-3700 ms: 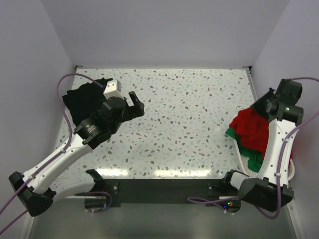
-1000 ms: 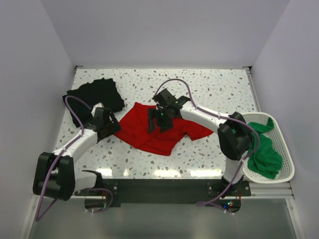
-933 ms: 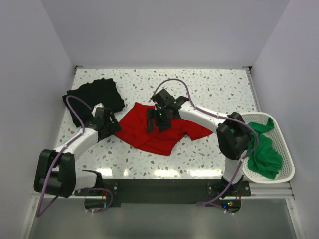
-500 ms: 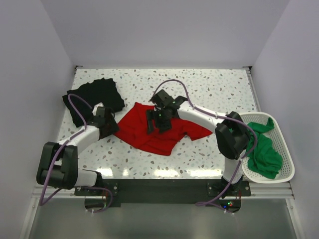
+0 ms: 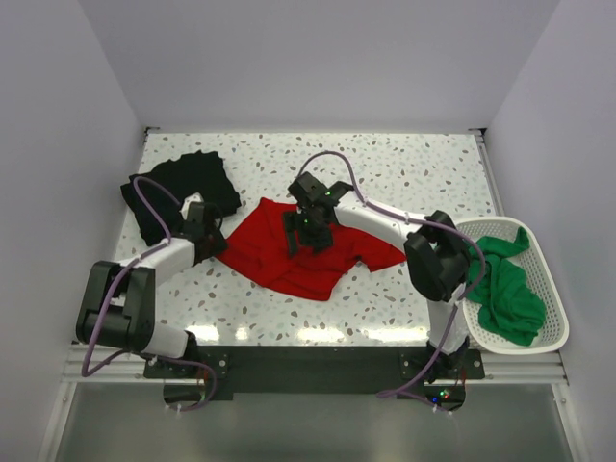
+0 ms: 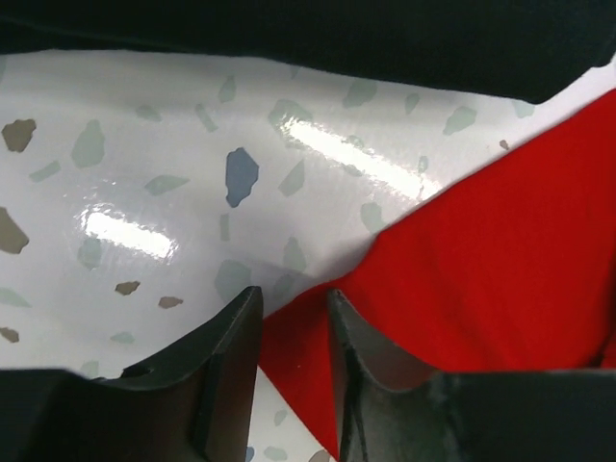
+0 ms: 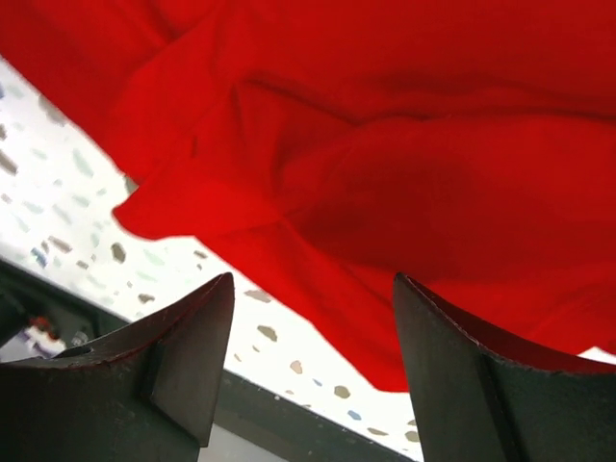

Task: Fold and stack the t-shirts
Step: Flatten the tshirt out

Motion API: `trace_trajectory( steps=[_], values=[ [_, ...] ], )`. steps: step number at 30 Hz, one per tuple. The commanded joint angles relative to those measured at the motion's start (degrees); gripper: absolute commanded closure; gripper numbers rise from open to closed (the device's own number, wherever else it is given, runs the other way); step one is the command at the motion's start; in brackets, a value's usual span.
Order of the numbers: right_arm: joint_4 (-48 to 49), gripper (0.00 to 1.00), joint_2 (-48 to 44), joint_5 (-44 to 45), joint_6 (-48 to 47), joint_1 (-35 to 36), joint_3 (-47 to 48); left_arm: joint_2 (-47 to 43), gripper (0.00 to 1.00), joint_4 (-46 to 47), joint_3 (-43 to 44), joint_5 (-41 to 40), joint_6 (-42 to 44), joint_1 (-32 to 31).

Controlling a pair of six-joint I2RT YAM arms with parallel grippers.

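Observation:
The red t-shirt [image 5: 279, 258] lies crumpled at mid-table. My left gripper [image 5: 214, 239] sits low at its left edge. In the left wrist view its jaws [image 6: 293, 294] are narrow but still apart, with a corner of the red t-shirt [image 6: 481, 241] lying between them. My right gripper [image 5: 306, 231] hovers open over the shirt's middle. Its wide-set fingers [image 7: 313, 279] frame the red t-shirt's folds [image 7: 385, 144] with nothing held. The black t-shirt [image 5: 178, 183] is bunched at the back left, and its edge [image 6: 289, 24] shows beyond the left fingers. The green t-shirt [image 5: 510, 298] lies in the basket.
A white perforated basket [image 5: 520, 350] stands at the right edge of the speckled table [image 5: 404, 173]. Walls close in the left, back and right sides. The dark base rail [image 5: 308, 371] runs along the near edge.
The red t-shirt has come from the basket to mid-table. Over the last second my left gripper has slid onto the shirt's left edge and its jaws have narrowed. The right gripper has also shifted in that second.

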Motion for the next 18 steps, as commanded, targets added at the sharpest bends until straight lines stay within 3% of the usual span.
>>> trace_trajectory(
  steps=[1, 6, 8, 12, 14, 17, 18],
  values=[
    [-2.5, 0.3, 2.5, 5.9, -1.4, 0.1, 4.6, 1.6, 0.63, 3.1, 0.0, 3.3, 0.8, 0.5],
    [-3.8, 0.31, 7.0, 8.5, -1.7, 0.1, 7.9, 1.6, 0.85, 5.2, -1.4, 6.2, 0.2, 0.5],
    [-5.3, 0.38, 8.9, 9.9, -2.1, 0.1, 9.0, 1.4, 0.95, 5.2, -1.4, 7.0, 0.3, 0.5],
    [-7.3, 0.61, 9.6, 11.5, -2.7, 0.0, 9.2, 0.3, 1.0, 4.8, -1.0, 7.5, 0.7, 0.5],
    [-7.4, 0.82, 8.6, 11.9, -2.7, -0.2, 8.3, -1.2, 1.0, 4.7, -0.7, 7.5, 0.8, 0.5],
    [-8.5, 0.99, 5.7, 12.2, -2.2, -1.7, 7.8, -3.9, 1.0, 3.5, 0.4, 7.1, 0.5, 0.5],
    [-8.6, 1.0, 3.4, 12.2, -2.0, -2.2, 7.6, -4.8, 1.0, 2.7, 0.7, 6.3, 0.5, 0.5]
  ],
)
